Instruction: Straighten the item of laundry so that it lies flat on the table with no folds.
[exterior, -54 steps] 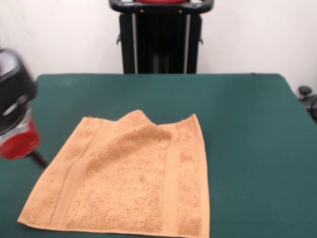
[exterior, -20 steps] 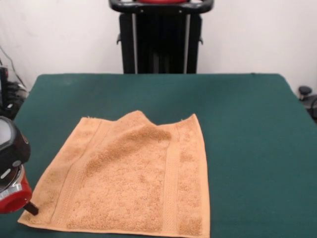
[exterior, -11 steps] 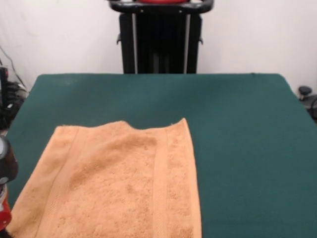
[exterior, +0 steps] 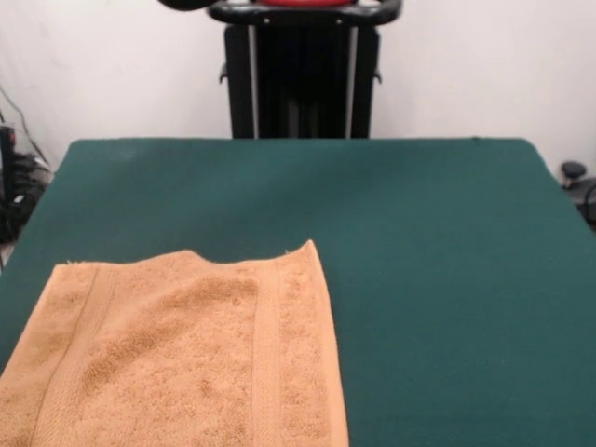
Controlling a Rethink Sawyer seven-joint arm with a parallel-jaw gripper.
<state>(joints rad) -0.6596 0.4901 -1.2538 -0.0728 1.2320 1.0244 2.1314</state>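
The orange-tan towel (exterior: 177,354) lies on the dark green table (exterior: 419,242) at the near left. It runs off the picture's bottom and left edges. One woven band (exterior: 266,363) runs near its right edge, another (exterior: 74,354) near its left. Its far edge is almost straight, with a small wavy bump (exterior: 196,254) near the middle. The surface looks mostly flat with a faint ridge across the middle. The gripper does not show. Only a dark curved part of the arm (exterior: 186,4) shows at the top edge.
The black pedestal (exterior: 300,70) stands behind the table's far edge at the middle. Cables (exterior: 14,186) hang off the table's left side. A small dark object (exterior: 575,172) sits beyond the right edge.
The towel has slid to the left and toward the near edge. Its raised fold at the far edge has flattened. The red and black arm end at the left has left the picture.
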